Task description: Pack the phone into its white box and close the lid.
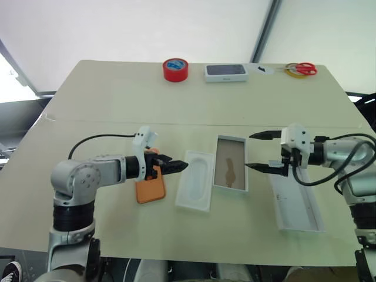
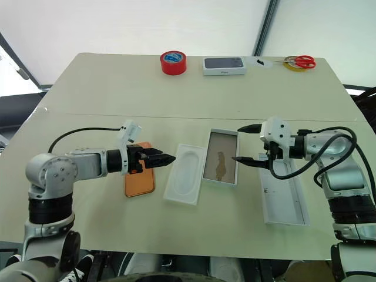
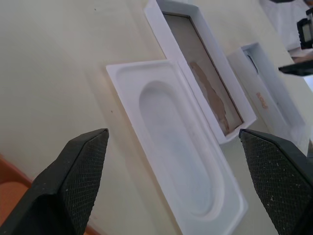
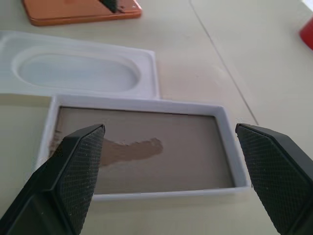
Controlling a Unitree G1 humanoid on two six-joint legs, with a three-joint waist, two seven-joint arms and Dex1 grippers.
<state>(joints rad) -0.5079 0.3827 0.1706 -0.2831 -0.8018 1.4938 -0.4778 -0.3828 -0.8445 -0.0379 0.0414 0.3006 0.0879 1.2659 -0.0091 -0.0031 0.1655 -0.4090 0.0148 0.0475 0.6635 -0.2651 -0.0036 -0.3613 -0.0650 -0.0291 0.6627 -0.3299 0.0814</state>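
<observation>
The orange phone (image 1: 148, 191) lies flat on the table, partly under my left arm. My left gripper (image 1: 180, 165) hovers open just past it, pointing at the white moulded tray (image 1: 196, 180), which lies loose beside the white box (image 1: 231, 171). Nothing lies in the box, and its brownish inside (image 4: 146, 147) shows. My right gripper (image 1: 249, 151) is open at the box's right edge, one finger above the other, pointing left over it. The lid (image 1: 296, 205) lies open side up to the right, beneath my right arm. Through the left wrist view run the tray (image 3: 181, 166), the box (image 3: 208, 93) and the lid (image 3: 274, 98).
At the table's far edge sit a red tape roll (image 1: 175, 69), a dark-topped white box (image 1: 225, 71) and red-handled scissors (image 1: 302, 69). A black cable trails from each wrist. Bare tabletop lies between the far objects and the packing things.
</observation>
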